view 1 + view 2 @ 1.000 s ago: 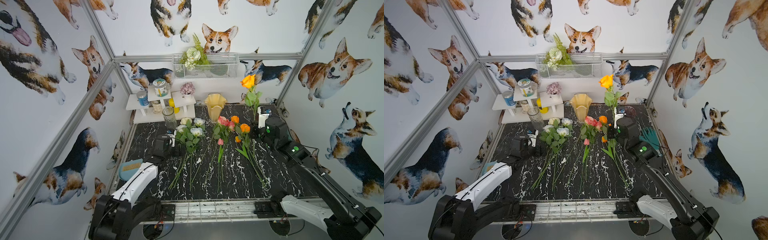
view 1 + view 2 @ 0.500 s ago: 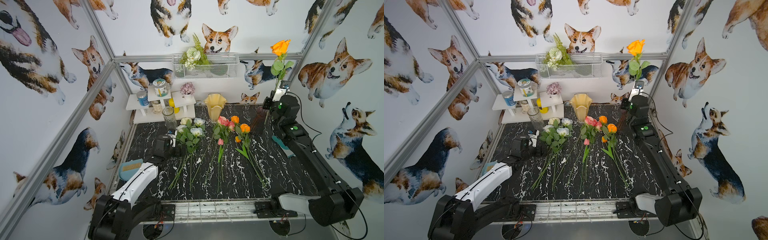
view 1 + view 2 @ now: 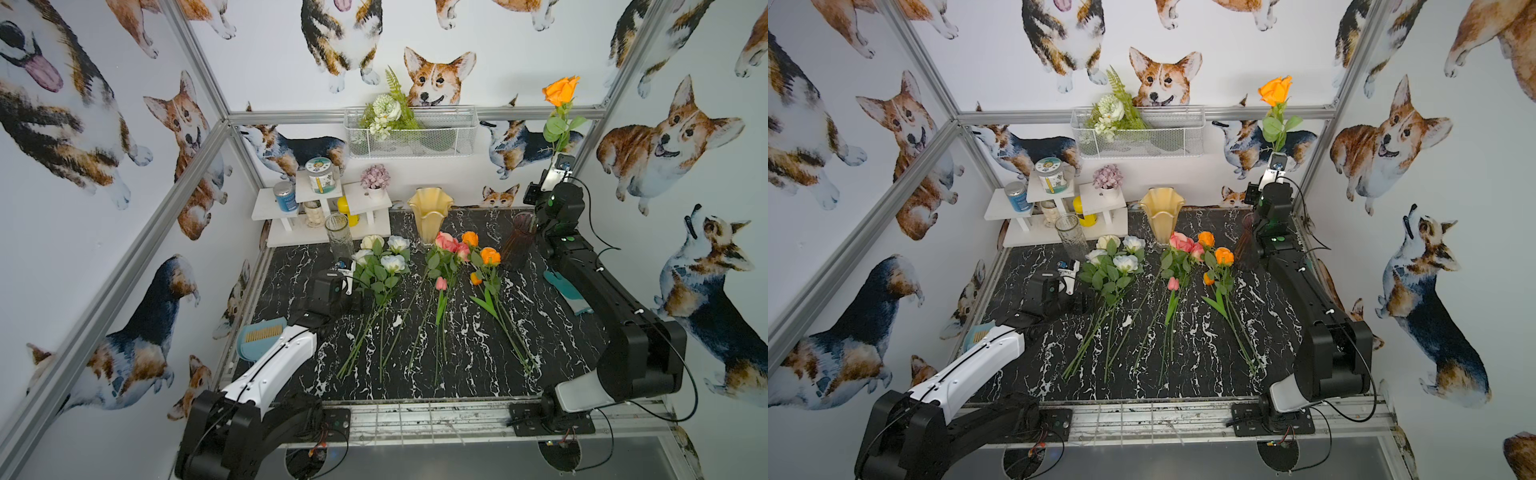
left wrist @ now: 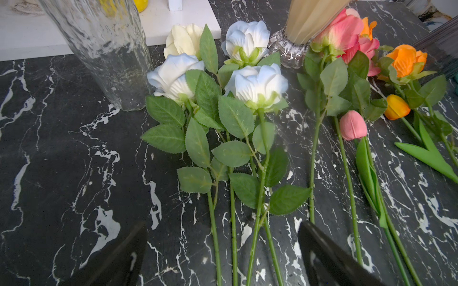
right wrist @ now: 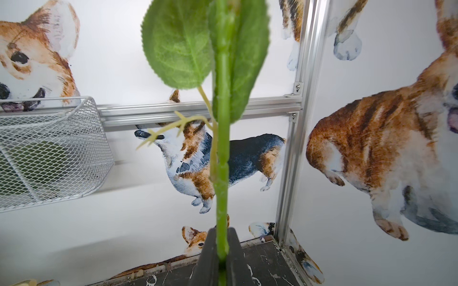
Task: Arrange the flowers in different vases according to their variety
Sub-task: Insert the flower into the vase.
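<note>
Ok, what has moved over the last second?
The right gripper, shut on the orange rose, lifted it from beside the orange flowers on the table and carried it up and back toward the far right corner, by the dark vase. The left gripper stayed open over the white roses; the lying flowers did not shift.

- Left gripper [image 4: 222, 224]: jaws spread wide, held low, arm reaching forward.
- Right gripper [image 5: 222, 231]: pointing upward, jaws pinched on the orange rose [image 5: 221, 153] stem rising above them.
</note>
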Robot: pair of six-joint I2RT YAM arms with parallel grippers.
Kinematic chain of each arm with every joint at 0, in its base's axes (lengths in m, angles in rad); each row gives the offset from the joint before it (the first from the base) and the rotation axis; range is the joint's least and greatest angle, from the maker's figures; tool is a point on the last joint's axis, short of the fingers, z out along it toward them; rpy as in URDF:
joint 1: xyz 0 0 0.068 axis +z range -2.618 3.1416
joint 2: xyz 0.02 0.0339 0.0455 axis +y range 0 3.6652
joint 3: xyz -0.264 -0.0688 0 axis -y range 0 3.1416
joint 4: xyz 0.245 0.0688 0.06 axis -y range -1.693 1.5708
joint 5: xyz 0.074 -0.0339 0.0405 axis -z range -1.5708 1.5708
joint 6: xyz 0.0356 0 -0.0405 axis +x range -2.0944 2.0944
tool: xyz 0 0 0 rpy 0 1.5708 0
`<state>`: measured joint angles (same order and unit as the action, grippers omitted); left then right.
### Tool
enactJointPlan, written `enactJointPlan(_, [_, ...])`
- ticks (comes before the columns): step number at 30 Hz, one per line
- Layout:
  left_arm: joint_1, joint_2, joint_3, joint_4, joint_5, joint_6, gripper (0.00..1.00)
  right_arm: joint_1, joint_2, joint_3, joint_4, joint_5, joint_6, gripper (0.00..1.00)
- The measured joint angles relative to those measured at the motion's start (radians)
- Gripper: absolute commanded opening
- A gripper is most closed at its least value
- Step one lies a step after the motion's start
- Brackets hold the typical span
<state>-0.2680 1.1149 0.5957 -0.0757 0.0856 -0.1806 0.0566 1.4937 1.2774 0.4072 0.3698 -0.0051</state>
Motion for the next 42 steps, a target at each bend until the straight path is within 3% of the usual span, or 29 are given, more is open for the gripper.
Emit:
enactJointPlan(9, [-0.001,0.0,0.0,-0.004,-0.005,0.004,1.0,0.0,0.048,-0.031,0.109,0.003,-0.006,0.0])
enactJointPlan(33, [-0.009,0.005,0.0,-0.011,-0.035,0.004,1.0,-0.025,0.111,-0.095,0.127,0.026,-0.008,0.01])
enactJointPlan(36, [-0.009,0.005,0.0,-0.011,-0.037,0.004,1.0,-0.025,0.105,-0.119,0.127,0.026,-0.002,0.41])
enactJointPlan(37, [-0.01,0.005,0.0,-0.011,-0.037,0.004,1.0,-0.025,0.102,-0.127,0.127,0.026,0.001,0.5])
enactJointPlan(39, [-0.012,0.005,0.0,-0.011,-0.04,0.004,1.0,-0.025,0.092,-0.144,0.127,0.026,0.004,0.59])
enactJointPlan(42, [-0.013,0.004,0.0,-0.011,-0.048,0.004,1.0,-0.025,0.072,-0.163,0.128,0.027,0.008,0.62])
